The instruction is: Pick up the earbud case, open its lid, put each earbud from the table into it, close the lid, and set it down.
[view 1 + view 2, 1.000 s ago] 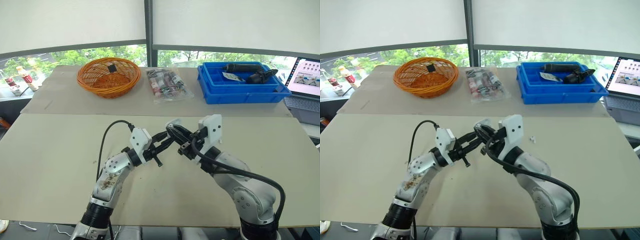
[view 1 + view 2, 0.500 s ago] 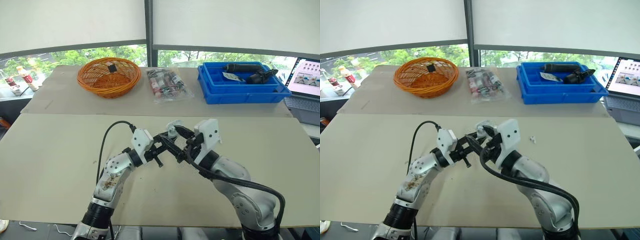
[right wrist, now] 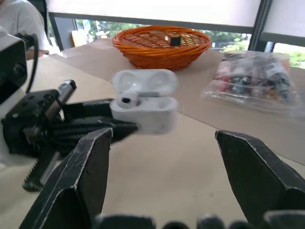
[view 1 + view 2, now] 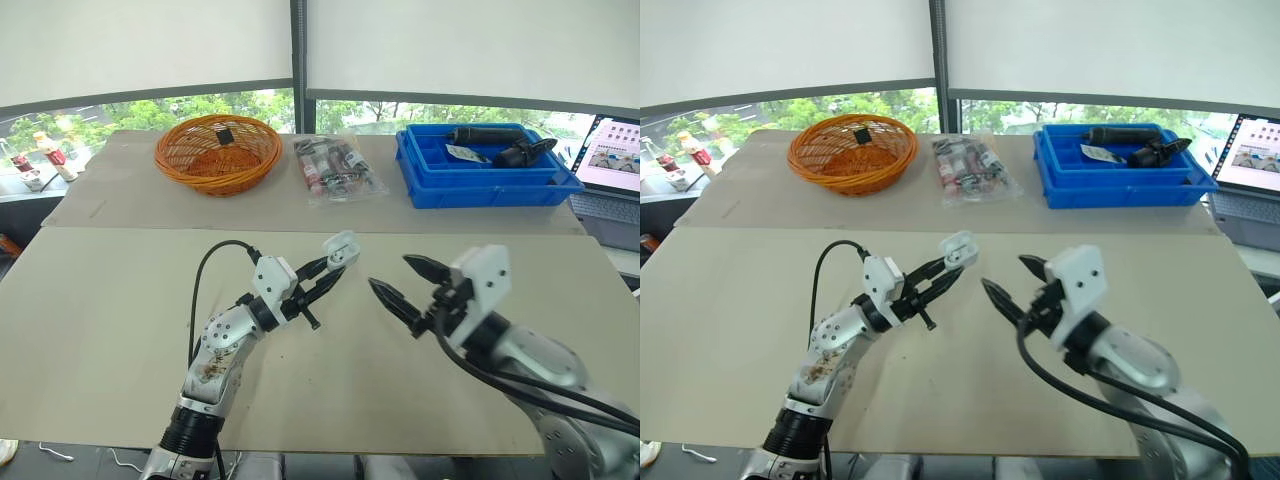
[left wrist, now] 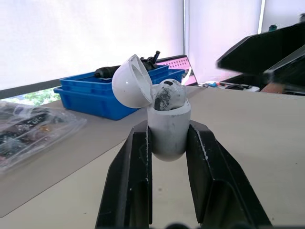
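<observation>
Pulled right end effector (image 4: 390,272) back from earbud case (image 4: 341,247) within last second; now spread wide, empty, well apart. Gripping case body with left end effector (image 4: 333,268), raised above surface (image 4: 120,300), lid (image 5: 131,82) flipped open. Counted: one case, one earbud (image 5: 167,95), seated inside; second slot apparently vacant. Judging one insertion done, another pending before closing.

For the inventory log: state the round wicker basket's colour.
The round wicker basket is orange; right wrist view.

place was an office-style lab: covered worktables (image 4: 100,300), blue parts bin (image 4: 480,190), open laptop (image 4: 612,160) at the edge, roller blinds (image 4: 150,45) over wide windows (image 4: 130,112).
</observation>
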You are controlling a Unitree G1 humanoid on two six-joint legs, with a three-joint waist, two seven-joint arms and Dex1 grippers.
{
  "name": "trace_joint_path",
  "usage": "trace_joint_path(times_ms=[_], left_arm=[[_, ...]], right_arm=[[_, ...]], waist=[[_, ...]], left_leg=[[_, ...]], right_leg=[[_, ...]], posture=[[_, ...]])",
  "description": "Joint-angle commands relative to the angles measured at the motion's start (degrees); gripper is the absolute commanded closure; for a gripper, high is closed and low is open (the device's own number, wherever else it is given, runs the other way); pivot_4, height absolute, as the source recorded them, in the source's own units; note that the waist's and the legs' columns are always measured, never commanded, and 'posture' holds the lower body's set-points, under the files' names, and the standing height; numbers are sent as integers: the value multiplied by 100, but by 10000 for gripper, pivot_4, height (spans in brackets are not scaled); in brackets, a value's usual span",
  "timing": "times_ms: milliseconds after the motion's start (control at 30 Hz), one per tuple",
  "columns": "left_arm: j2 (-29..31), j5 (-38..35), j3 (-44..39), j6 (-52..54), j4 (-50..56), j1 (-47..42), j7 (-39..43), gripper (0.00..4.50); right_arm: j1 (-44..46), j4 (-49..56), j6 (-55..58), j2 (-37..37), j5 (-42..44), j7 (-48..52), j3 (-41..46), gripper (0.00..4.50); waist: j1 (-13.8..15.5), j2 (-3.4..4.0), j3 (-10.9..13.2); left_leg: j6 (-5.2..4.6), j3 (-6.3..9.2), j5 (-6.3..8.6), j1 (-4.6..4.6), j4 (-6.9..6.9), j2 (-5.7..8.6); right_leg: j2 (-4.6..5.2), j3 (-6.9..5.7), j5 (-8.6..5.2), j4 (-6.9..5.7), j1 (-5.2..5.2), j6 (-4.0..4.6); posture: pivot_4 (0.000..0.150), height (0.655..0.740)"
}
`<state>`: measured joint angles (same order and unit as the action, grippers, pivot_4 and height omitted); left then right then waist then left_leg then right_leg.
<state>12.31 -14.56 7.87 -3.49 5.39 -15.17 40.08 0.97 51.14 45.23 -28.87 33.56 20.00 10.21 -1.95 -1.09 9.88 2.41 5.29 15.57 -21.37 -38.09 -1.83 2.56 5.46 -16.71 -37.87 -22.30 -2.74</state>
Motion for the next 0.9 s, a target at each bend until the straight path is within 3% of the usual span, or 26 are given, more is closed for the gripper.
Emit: trace_joint_path(times_ms=[33, 167, 367, 533, 567, 667, 900], left_arm=[[124, 6, -194, -330, -17, 100, 12, 39964], [217, -12, -293, -423, -57, 192, -30, 39964], [278, 2, -323, -534, -111, 304, -19, 39964], [272, 15, -302, -536, -104, 314, -49, 39964], [272, 17, -300, -533, -103, 315, -51, 39964], [272, 22, -293, -522, -97, 321, -60, 39964], [219, 76, -239, -503, -85, 326, -112, 39964]], right_arm=[[-988, 129, -521, -524, -194, 636, 1090, 6881], [-2428, -537, -1587, -570, -814, 1232, 1859, 6881], [-3462, -1654, -2889, -166, -1317, 1658, 2163, 6881], [-3493, -2350, -3341, 5, -1290, 1655, 2437, 6881], [-3482, -2408, -3375, 3, -1269, 1676, 2448, 1651], [-3352, -2402, -3333, -61, -1132, 1745, 2381, 0], [-1735, -2306, -2291, -374, -1318, 1079, 1440, 0]], waist=[[25, -1, 0], [79, -3, 1], [68, -2, 2], [66, 0, 2], [73, 0, 2], [74, 2, 3], [9, 6, 2]], left_leg=[[0, 0, 0, 1, 0, -1], [0, -3, 0, 7, 0, 0], [0, -15, 0, 17, 1, -2], [0, -20, 0, 17, 2, -1], [0, -20, 0, 17, 2, -1], [0, -20, 0, 17, 5, -2], [2, -21, -1, 21, 5, -3]], right_leg=[[-1, 0, -1, 3, 1, -1], [-1, 2, -1, 3, 6, -1], [-1, 11, -1, 2, 10, -3], [0, 15, -1, 2, 10, -3], [0, 16, -1, 3, 10, -3], [-1, 15, -1, 3, 10, -3], [-4, 18, 0, -1, 11, -1]], posture=[[1500, 7303], [1500, 7303], [1500, 7303], [1500, 7303], [1500, 7303], [1500, 7303], [1500, 7303]])
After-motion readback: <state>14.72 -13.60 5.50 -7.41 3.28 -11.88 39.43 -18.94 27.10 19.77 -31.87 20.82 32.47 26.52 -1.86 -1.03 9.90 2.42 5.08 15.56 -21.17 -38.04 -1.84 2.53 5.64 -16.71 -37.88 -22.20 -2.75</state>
